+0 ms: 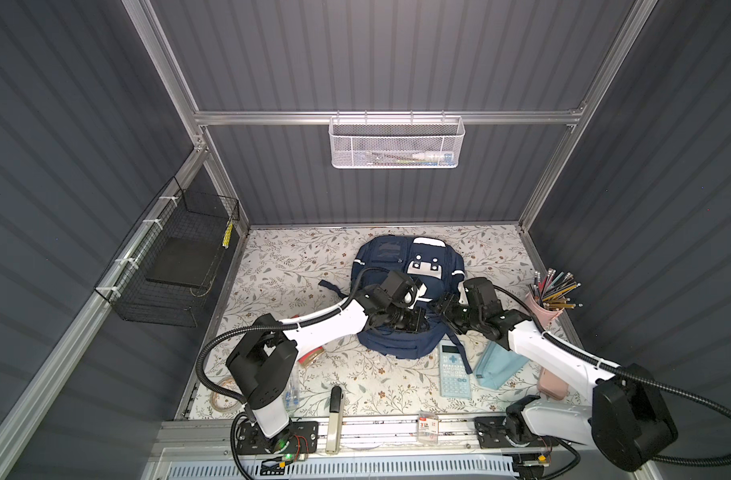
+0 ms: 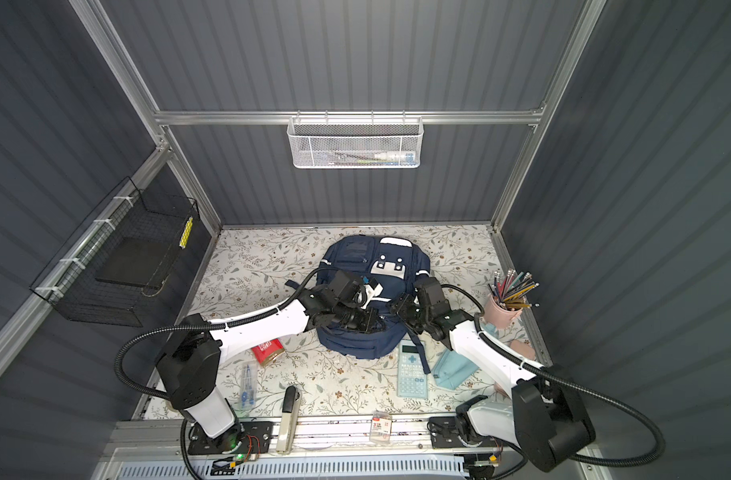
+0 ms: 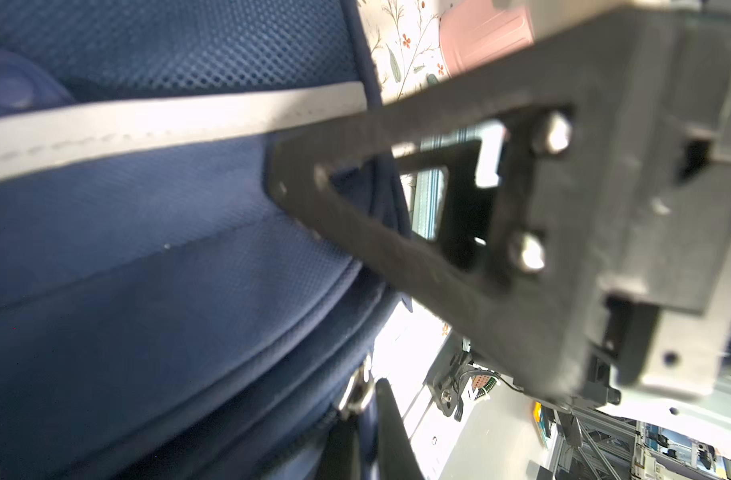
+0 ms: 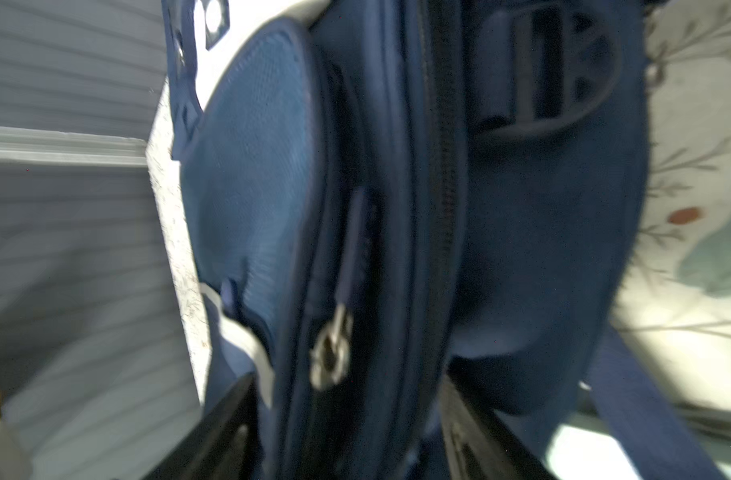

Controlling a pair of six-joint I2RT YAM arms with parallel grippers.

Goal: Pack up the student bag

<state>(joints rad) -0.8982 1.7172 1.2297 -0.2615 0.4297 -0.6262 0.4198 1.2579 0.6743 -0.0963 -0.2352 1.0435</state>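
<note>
- The left gripper (image 3: 364, 411), nearest, is closed, seemingly pinching the student bag (image 1: 397, 347) beside a metal zip pull (image 3: 355, 395), probably to steady it.
- The right gripper (image 4: 347, 432) is spread and empty, astride a zipped seam.
- The bag lies flat mid-table (image 1: 297, 266). The arms hide any opening, and the wrist views are blurred.

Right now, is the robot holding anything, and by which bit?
The left gripper looks shut on the zip edge of the navy-blue fabric backpack, beside a metal zip pull. The right gripper is open, holding nothing.
</note>
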